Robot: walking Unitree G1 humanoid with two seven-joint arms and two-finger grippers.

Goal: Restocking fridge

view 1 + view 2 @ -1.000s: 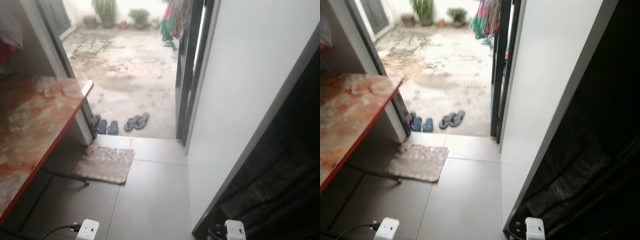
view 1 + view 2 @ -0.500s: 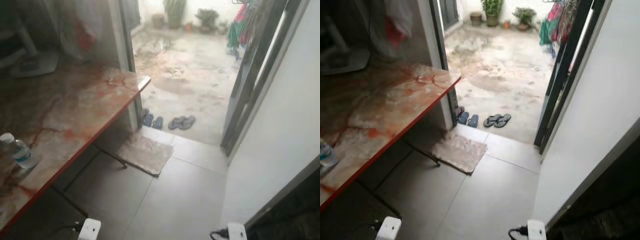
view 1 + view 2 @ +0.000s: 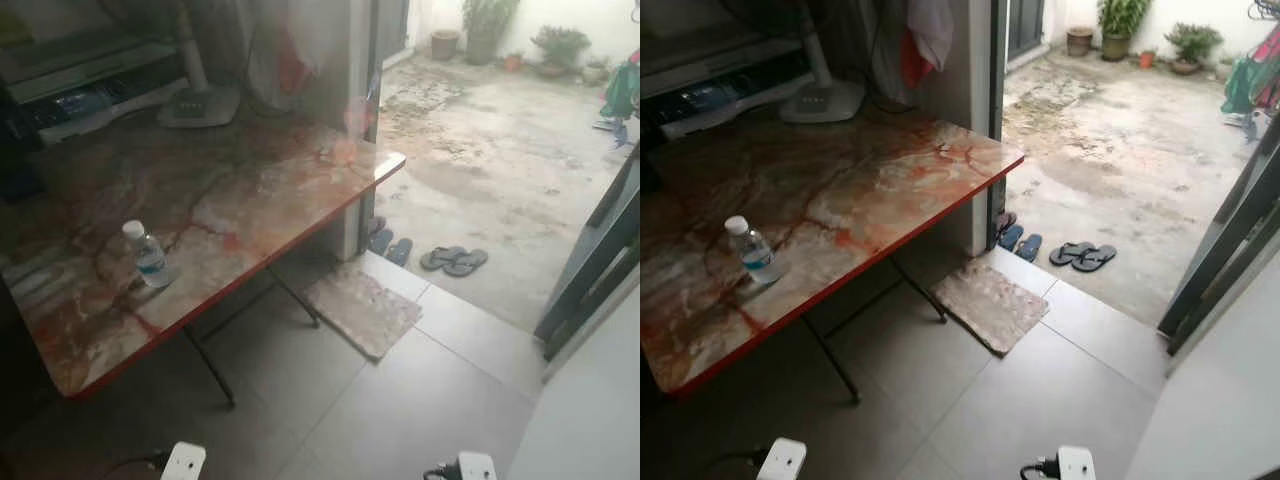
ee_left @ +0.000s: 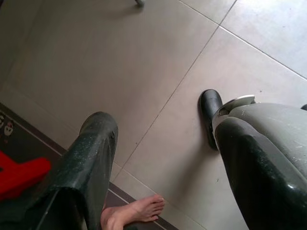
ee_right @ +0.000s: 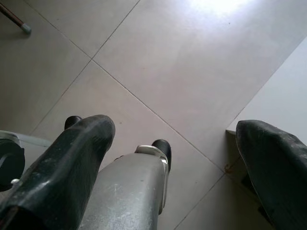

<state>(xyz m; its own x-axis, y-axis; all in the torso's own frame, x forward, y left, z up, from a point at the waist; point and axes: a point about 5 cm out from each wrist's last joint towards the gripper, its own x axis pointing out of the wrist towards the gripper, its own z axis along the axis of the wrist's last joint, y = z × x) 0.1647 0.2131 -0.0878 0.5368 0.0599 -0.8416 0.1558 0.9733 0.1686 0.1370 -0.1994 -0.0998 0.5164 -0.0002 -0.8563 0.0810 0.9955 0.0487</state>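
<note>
View has swung left since a second ago, camera turn not object motion: the dark opening that sat right of the doorway is gone, the white fridge panel only partly in view, and the marble bench (image 3: 230, 215) with a water bottle (image 3: 150, 256) standing on it near its front edge, well left of the doorway, has come in. Left end effector (image 4: 158, 158) and right end effector (image 5: 172, 158) hang low over the tiled floor (image 3: 970, 400), fingers spread wide, holding nothing. Likely robot turned from fridge to fetch the bottle; a person's bare foot (image 4: 136, 213) beside the left fingers is a walking hazard
</note>
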